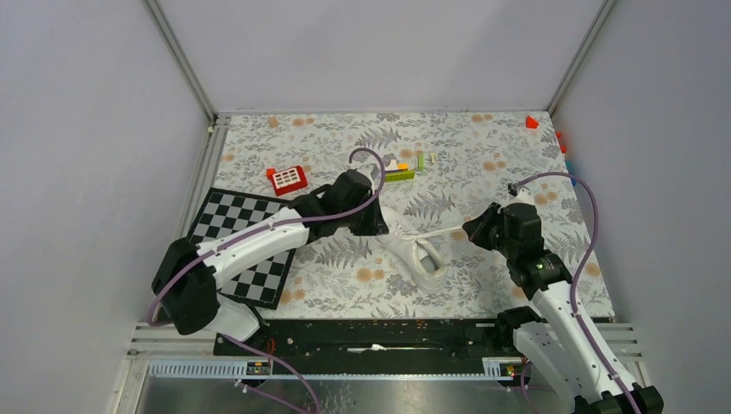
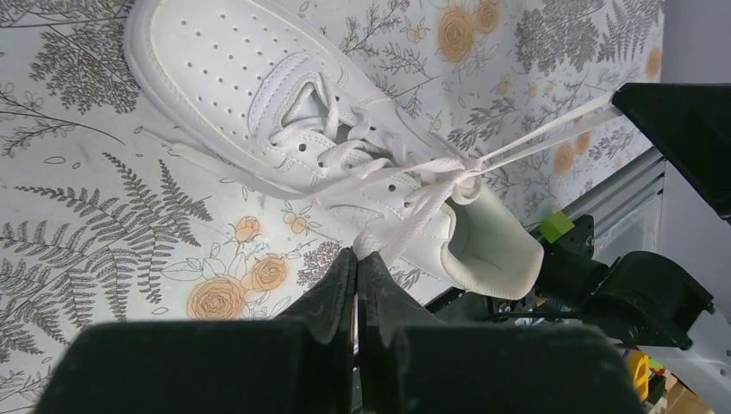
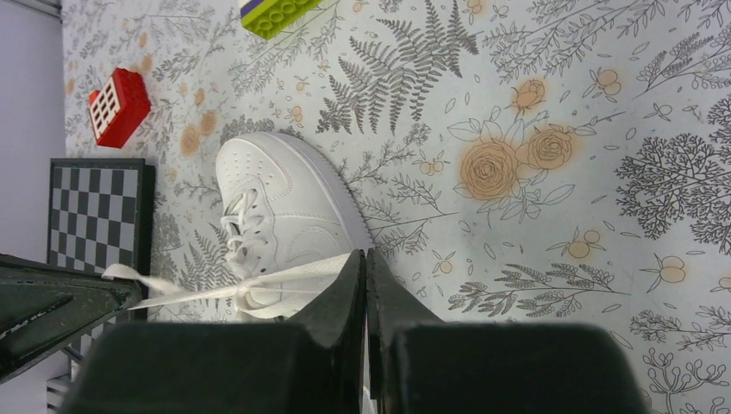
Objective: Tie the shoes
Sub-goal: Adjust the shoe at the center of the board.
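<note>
While both pairs of fingers are clenched on lace, the white sneaker (image 1: 422, 259) stands on its sole near the middle of the desk (image 1: 483, 172), between the two arms, its toe turned far-left and its open heel near-right. Its upper looks smooth and leather-like, with rows of small holes punched over the rounded toe and a thick, plain sole. The laces (image 2: 422, 198) are flat woven tape; two strands cross in a small knot above the collar and run out taut to either side.

The left fingers (image 2: 332, 293) pinch one strand just beside the sneaker's side, and the right fingers (image 3: 340, 293) pinch the other, which stretches in a straight line away from the knot.

A cloth printed with grey ferns and orange roses covers the desk. A black-and-white chequered board (image 1: 233, 211) lies flat at the left, a red block with a white grid face (image 1: 288, 178) sits beyond it, and a green studded brick (image 1: 399, 175) lies farther back.

The left arm (image 1: 250, 246) reaches from the near-left corner, low over the board, to the sneaker's toe end. The right arm (image 1: 560, 319) rises from the near right, bent at the elbow, its wrist turned left toward the sneaker.
</note>
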You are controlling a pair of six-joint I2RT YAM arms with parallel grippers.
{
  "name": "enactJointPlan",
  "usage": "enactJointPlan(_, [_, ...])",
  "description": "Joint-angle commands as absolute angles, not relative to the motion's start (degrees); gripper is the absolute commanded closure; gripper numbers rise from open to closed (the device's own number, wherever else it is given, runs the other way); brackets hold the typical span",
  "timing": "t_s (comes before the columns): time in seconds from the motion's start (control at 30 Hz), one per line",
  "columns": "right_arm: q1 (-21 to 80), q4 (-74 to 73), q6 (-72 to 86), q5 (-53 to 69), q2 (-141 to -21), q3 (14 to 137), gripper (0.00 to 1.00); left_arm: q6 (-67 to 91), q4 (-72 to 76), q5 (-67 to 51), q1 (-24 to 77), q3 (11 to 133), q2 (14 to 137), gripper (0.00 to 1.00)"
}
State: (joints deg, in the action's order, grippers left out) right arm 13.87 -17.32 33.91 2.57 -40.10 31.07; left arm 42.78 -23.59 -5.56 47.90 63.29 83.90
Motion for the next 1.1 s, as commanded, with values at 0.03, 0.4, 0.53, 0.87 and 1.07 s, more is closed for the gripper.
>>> enactJointPlan(0.03, [13.45,-17.08,34.09,0.27,-37.96,34.7,1.0,43.03,-23.81,-0.97,47.11,61.8,79.06,1.0])
enactJointPlan(0.4, [13.47,-17.55,34.3,1.96,-37.88,35.0,1.0,42.33,-22.95,-4.87,42.83,58.72,75.75,1.0])
enactJointPlan(0.53, [13.45,-17.01,33.84,0.54,-38.79,34.74,1.0,43.15,-22.7,-6.34,42.8,55.78,74.37,1.0])
enactJointPlan(0.87, [13.49,-13.37,33.07,-1.3,-43.09,33.54,1.0,44.77,-21.8,-6.87,42.84,47.99,73.19,1.0])
enactJointPlan(1.07, [11.76,-12.93,31.8,-2.99,-43.66,32.54,1.0,45.27,-21.09,-5.02,42.75,45.38,72.16,1.0])
